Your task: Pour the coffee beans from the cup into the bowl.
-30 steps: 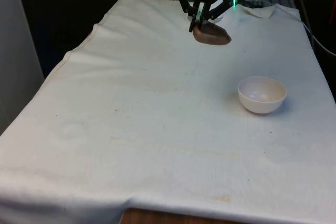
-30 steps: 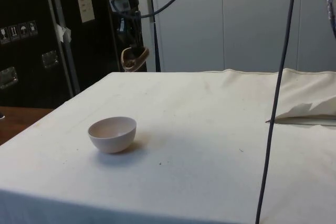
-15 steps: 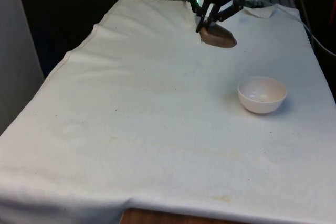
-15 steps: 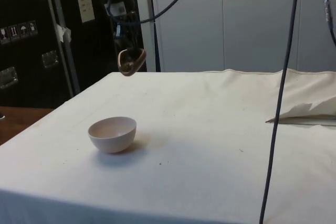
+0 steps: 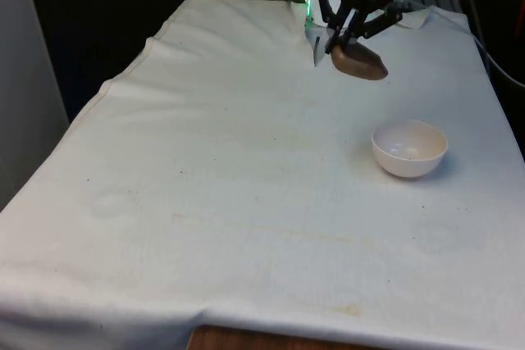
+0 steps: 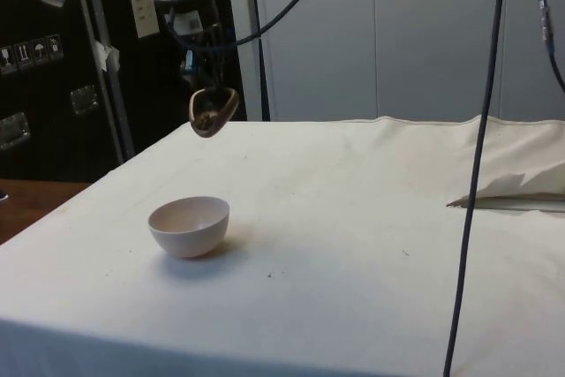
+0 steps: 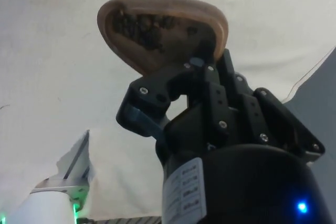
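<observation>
Since a second ago the pincer (image 5: 343,40) has carried the cup (image 5: 359,61) from over the table's far end toward the front view's right and a little nearer the bowl (image 5: 409,147); in the side view the cup (image 6: 212,110) has shifted from beside the dark cabinets to a spot above and just behind the bowl (image 6: 189,226), and it now tips so its mouth faces that camera. The bowl has not moved.

The pincer is closed on the cup's rim and holds the cup in the air, clear of the table (image 5: 230,170). The cup is brown and shallow, tilted in both fixed views.

The wrist view shows what the others do not: dark beans (image 7: 144,27) heaped inside the cup (image 7: 163,30), gathered toward one side, with one finger (image 7: 157,90) clamped over the rim. The side view gives only a dark patch inside the cup's mouth. The front view shows the cup's outer wall and none of its contents.

The front view shows the bowl's pale inside, with no beans to be made out; the side view shows only its outer wall and the far inner rim.

In the front view the upper arm is cut off by the picture's edge, and the pincer's fingers stand out against the white cloth behind.
</observation>
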Motion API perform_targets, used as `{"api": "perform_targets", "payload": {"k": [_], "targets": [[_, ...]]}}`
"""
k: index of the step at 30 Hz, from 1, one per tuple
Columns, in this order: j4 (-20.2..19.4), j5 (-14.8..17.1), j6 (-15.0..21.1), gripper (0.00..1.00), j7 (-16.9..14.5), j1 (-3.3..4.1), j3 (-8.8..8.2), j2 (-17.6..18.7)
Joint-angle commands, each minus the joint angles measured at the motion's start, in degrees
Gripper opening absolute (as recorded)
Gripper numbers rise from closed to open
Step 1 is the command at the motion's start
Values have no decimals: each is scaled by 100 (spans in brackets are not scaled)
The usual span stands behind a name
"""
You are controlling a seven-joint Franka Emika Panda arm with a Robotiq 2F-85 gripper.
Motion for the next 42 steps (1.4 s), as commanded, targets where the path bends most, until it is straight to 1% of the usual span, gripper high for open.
{"api": "perform_targets", "payload": {"k": [1, 2, 4, 9, 10, 11, 17, 18, 19, 20, 24, 26, 27, 28, 29, 30, 33, 34, 35, 36, 37, 41, 42], "targets": [[23, -17, -17, 0, 40, 0, 23, 23], [86, -69, -92, 0, 109, 40, 23, 69], [149, -138, -138, 0, 212, 34, 92, 138], [264, -309, -235, 0, 418, 46, 201, 264], [212, -258, -166, 0, 355, 0, 212, 223], [286, -355, -252, 0, 464, 46, 223, 286], [453, -647, -401, 0, 762, 46, 378, 464], [407, -607, -327, 0, 716, 0, 401, 430], [476, -693, -424, 0, 802, 46, 401, 493], [527, -768, -476, 0, 888, 46, 447, 544], [613, -934, -579, 0, 1049, 52, 544, 647], [647, -1014, -630, 0, 1117, 52, 590, 693], [619, -991, -567, 0, 1089, 0, 619, 670], [665, -1060, -665, 0, 1157, 52, 619, 716], [699, -1146, -728, 0, 1238, 52, 676, 756], [710, -1192, -756, 0, 1278, 57, 699, 779], [751, -1324, -854, 0, 1392, 57, 785, 831], [779, -1415, -922, 0, 1473, 57, 837, 865], [745, -1404, -871, 0, 1455, 6, 871, 842], [791, -1455, -951, 0, 1507, 57, 865, 882], [802, -1490, -980, 0, 1541, 52, 888, 900], [865, -1702, -1134, 0, 1725, 69, 997, 974], [865, -1702, -1134, 0, 1725, 69, 997, 974]]}}
